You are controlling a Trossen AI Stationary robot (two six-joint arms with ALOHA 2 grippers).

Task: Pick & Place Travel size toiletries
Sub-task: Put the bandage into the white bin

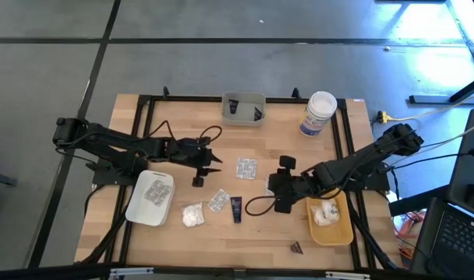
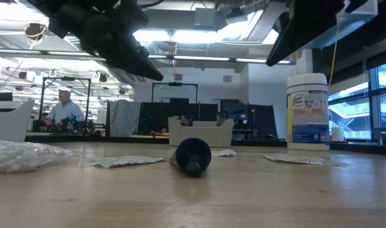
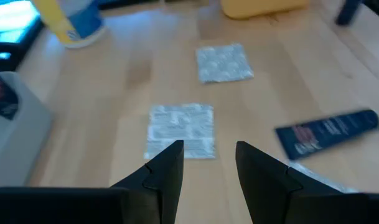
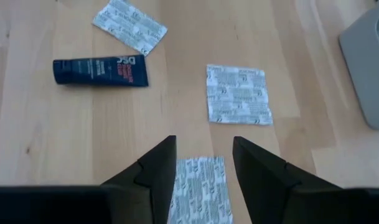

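Note:
Silvery square packets lie flat mid-table: one (image 1: 247, 167) just ahead of my open left gripper (image 1: 215, 159) (image 3: 208, 162), one (image 4: 198, 186) below my open right gripper (image 1: 269, 187) (image 4: 203, 155), which hovers over it, and a third (image 1: 219, 201). A dark tube (image 1: 236, 208) lies beside the third, with a white puffy bundle (image 1: 192, 215) to its left. A tiny dark cone (image 1: 296, 247) sits near the table's near edge. In the low view both arms hang well above the wood.
A white tray (image 1: 151, 197) holding packets sits at near left. The yellow tray (image 1: 330, 218), with a white bundle in it, sits at near right. At the far edge stand a grey tray (image 1: 244, 109) and a white jar (image 1: 320, 113). A person (image 2: 63, 107) is in the room behind.

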